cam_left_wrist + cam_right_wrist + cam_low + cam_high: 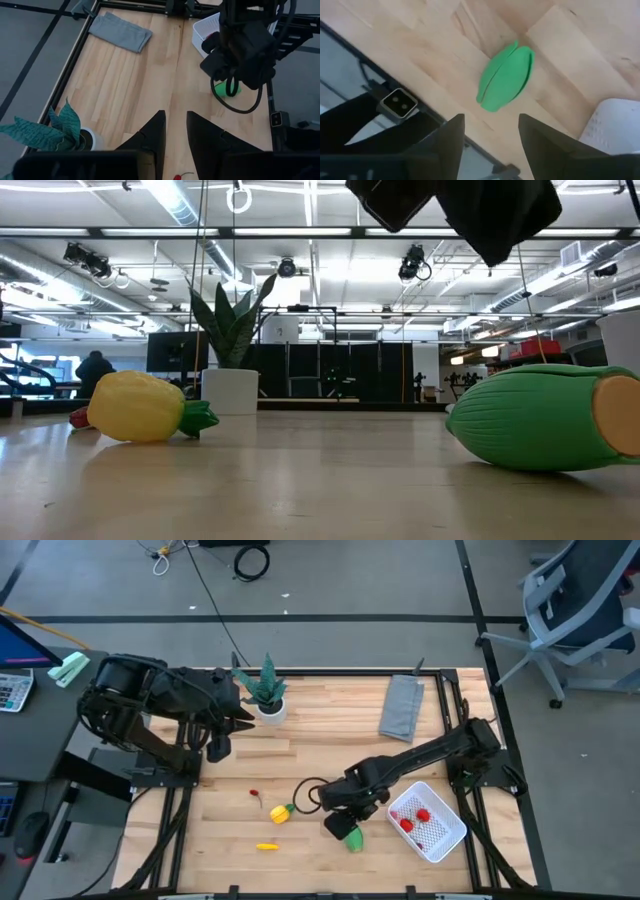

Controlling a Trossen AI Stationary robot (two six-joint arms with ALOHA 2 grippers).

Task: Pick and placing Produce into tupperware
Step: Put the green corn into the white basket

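The white tupperware sits at the table's right near corner with red pieces in it. A green oblong lies on its side on the wood left of the tupperware; the right wrist view shows the green oblong beyond the fingers. My right gripper hovers open just above it, touching nothing. The yellow piece with a green end, the thin yellow-orange piece and a tiny red piece lie farther left. My left gripper waits open by the far left.
A potted plant in a white pot stands at the far edge, beside my left arm. A folded grey cloth lies at the far right. A black cable loop hangs by my right wrist. Bare wood shows in the table's middle.
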